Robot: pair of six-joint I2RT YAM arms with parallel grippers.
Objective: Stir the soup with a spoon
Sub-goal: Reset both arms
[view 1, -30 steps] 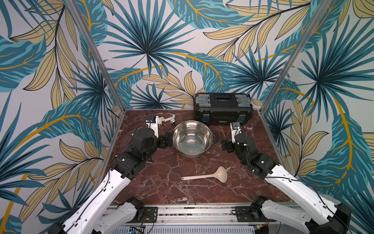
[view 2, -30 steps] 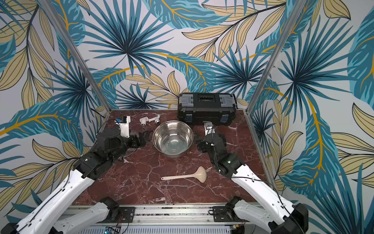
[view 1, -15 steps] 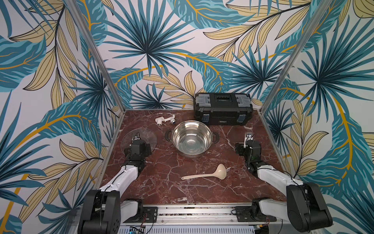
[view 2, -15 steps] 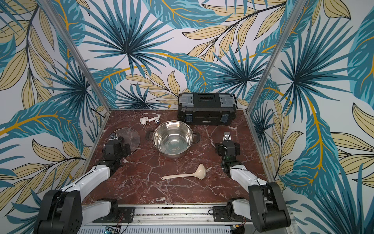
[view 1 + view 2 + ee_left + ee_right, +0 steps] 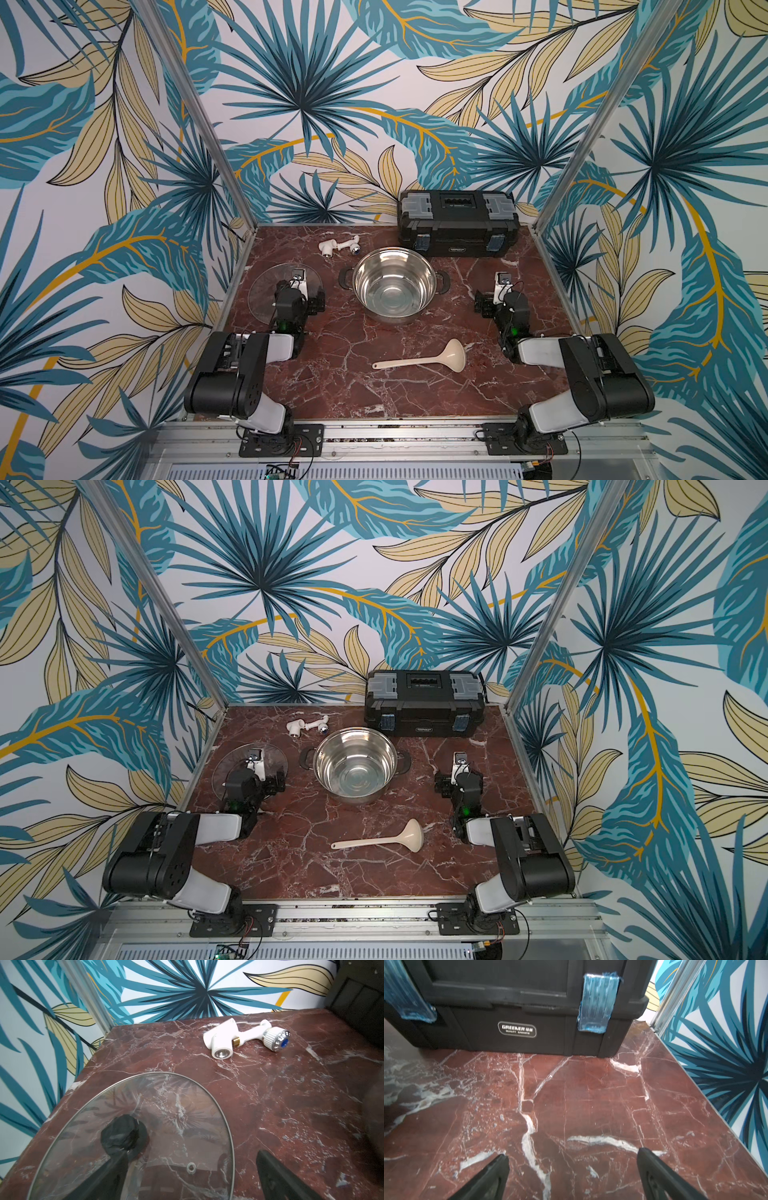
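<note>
The spoon (image 5: 419,359) (image 5: 378,839), a cream ladle, lies flat on the marble in front of the pot, bowl to the right and handle pointing left. The steel pot (image 5: 395,286) (image 5: 355,766) stands mid-table, its inside showing bare shiny metal. My left gripper (image 5: 301,291) (image 5: 191,1169) rests open to the left of the pot, above the edge of a glass lid. To the right of the pot my right gripper (image 5: 498,293) (image 5: 571,1167) is open over bare marble. Neither holds anything. The spoon lies nearer the front than both grippers.
A glass lid (image 5: 266,295) (image 5: 145,1126) with a black knob lies flat at the left. A white pipe fitting (image 5: 338,247) (image 5: 239,1039) sits behind it. A black toolbox (image 5: 457,222) (image 5: 508,1012) stands against the back wall. Patterned walls close in the table's sides.
Both arms have drawn back from beside the pot and folded low toward the front corners. The glass lid, covered by the left arm before, now shows. Spoon and pot have not moved.
</note>
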